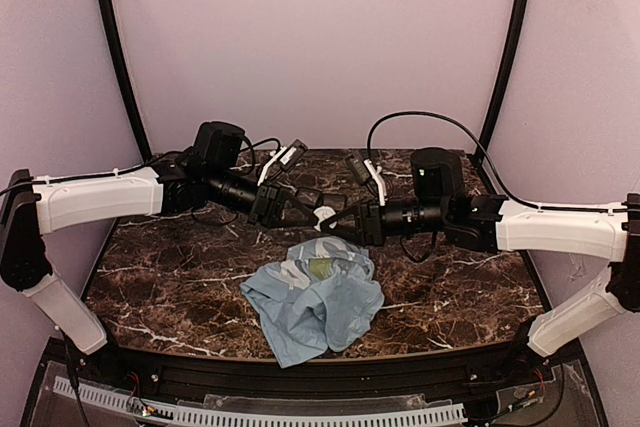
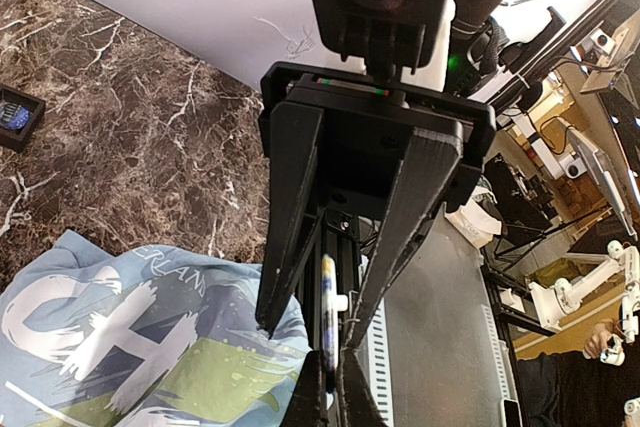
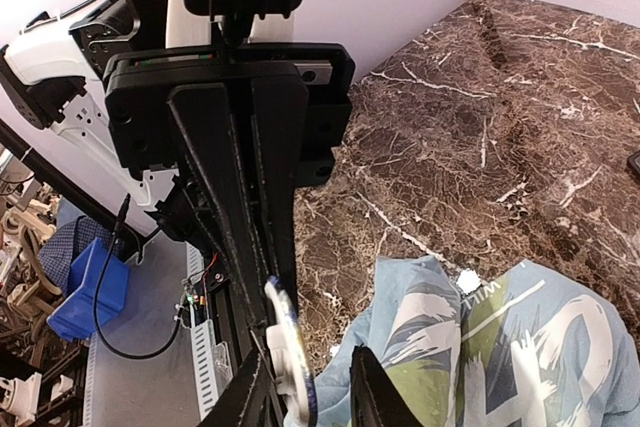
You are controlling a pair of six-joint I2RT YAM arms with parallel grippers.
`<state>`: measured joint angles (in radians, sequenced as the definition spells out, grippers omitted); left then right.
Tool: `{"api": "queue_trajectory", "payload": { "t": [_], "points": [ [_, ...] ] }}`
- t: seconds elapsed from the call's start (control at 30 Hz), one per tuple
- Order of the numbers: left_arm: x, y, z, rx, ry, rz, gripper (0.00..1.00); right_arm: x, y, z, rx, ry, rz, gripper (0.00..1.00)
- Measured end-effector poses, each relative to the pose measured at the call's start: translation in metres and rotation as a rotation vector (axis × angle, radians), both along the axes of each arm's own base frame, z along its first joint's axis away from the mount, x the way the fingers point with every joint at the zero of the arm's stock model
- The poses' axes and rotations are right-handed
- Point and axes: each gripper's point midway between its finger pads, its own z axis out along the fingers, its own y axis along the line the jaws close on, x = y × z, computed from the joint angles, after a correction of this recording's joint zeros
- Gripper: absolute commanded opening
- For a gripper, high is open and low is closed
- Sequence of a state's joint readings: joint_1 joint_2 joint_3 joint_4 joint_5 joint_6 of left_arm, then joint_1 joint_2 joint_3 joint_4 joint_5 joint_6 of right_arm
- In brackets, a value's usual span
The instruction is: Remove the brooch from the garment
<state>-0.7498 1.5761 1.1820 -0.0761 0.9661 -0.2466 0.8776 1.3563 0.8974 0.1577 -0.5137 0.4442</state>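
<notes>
Dark marbled worktop (image 1: pixel 170 277) spreads across the booth, with pale lilac walls (image 1: pixel 300 37) behind it. From the left, the left pincer (image 1: pixel 306 210) reaches to the middle, its fingers apart around the brooch (image 1: pixel 323 215), which sits edge-on in the air above the cloth. Just below lies the shirt (image 1: pixel 315 297), light blue and printed, crumpled near the front edge of the worktop. From the right, the right pincer (image 1: pixel 342 221) meets the left one head-on, its fingers pressed together on the brooch.
</notes>
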Motion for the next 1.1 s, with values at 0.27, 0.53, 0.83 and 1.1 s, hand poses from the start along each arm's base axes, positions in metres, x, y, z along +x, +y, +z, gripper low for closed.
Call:
{"api": "queue_trajectory", "payload": {
  "t": [0.27,0.53,0.83,1.1],
  "points": [
    [0.002,0.0,-0.001,0.005,-0.008,0.009,0.01,0.005,-0.001,-0.001,-0.005,-0.001,-0.029,0.21],
    [0.004,0.0,-0.003,0.011,-0.014,0.021,0.01,0.009,0.001,-0.001,-0.019,0.003,-0.051,0.17],
    [0.01,0.001,-0.005,0.021,-0.029,0.045,0.01,0.015,0.0,-0.003,-0.03,0.015,-0.089,0.14],
    [0.012,0.003,-0.008,0.033,-0.031,0.054,0.01,0.018,0.002,-0.007,-0.043,0.036,-0.095,0.11]
  ]
}}
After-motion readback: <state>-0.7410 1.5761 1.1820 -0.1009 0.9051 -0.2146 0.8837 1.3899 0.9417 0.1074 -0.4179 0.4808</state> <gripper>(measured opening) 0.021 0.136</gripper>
